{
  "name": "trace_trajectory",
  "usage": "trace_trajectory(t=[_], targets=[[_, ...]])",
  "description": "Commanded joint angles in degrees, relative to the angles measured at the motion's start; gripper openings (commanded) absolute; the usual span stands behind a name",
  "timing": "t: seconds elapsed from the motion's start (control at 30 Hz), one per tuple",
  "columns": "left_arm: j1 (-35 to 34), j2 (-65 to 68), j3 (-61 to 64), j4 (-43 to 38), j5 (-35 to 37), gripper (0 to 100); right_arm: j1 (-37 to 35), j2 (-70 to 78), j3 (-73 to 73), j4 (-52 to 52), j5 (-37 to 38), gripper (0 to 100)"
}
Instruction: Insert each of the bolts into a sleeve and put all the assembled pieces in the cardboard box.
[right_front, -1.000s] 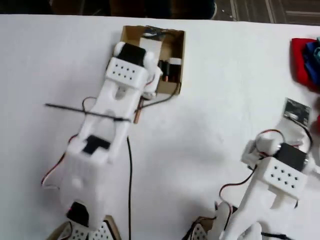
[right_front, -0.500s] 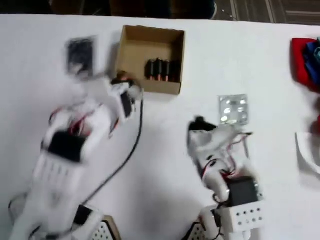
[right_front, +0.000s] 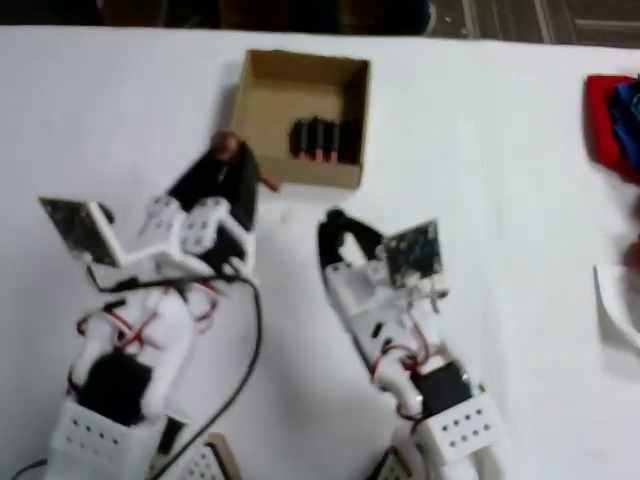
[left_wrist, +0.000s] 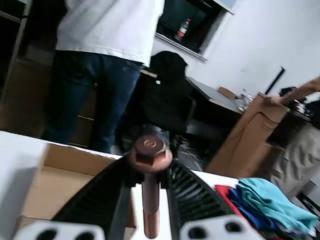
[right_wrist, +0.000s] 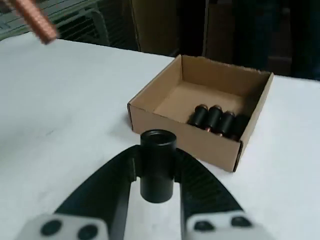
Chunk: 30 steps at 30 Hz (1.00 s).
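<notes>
The cardboard box (right_front: 262, 100) stands at the table's far middle, with several black assembled pieces (right_front: 322, 140) lying in a row along its near wall. Just in front of the box's corner, my left gripper (right_front: 222, 170) is shut on a copper bolt (left_wrist: 150, 195), head up and shank hanging down between the fingers. My right gripper (right_front: 332, 228), a little nearer and beside it, is shut on an upright black sleeve (right_wrist: 157, 170) with its bore facing up. From the right wrist, the box (right_wrist: 165, 125) lies straight ahead, the pieces (right_wrist: 217, 120) inside it, and the bolt's tip (right_wrist: 35, 20) hangs apart from the sleeve.
Red and blue cloths (right_front: 612, 110) lie at the table's far right edge, with a white object (right_front: 615, 305) nearer along that edge. A black cable (right_front: 252, 345) runs along the left arm. White tabletop stretches between the arms and around the box.
The left arm has drawn back from over the box and now holds the bolt in front of it. The right arm has swung in from the right towards the middle with the sleeve.
</notes>
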Motion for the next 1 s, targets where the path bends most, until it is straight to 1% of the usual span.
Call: trace_trajectory(t=[0.0,0.07,0.13,0.23,0.43,0.63,0.97], targets=[[5.45,0.97,-3.91,1.67,0.53,3,-0.04,-1.71,0.97,-7.43,8.97,2.2],[6.33,4.13,-5.93,3.69,0.53,3,0.04,-1.71,2.9,-13.05,13.01,2.2],[6.33,7.47,-8.57,3.96,0.53,3,-0.04,-1.71,5.1,-19.03,15.91,2.2],[6.51,11.34,-12.53,4.22,0.53,3,0.04,-1.71,7.12,-24.84,17.23,2.2],[6.86,13.8,-14.2,4.22,0.53,3,1.98,-1.71,7.38,-25.01,16.97,2.2],[6.86,16.79,-14.11,4.22,0.53,3,1.8,-1.71,7.38,-25.01,16.97,2.2],[8.09,21.54,-14.64,0.44,0.53,3,1.8,-1.71,7.38,-25.01,16.97,2.2]])
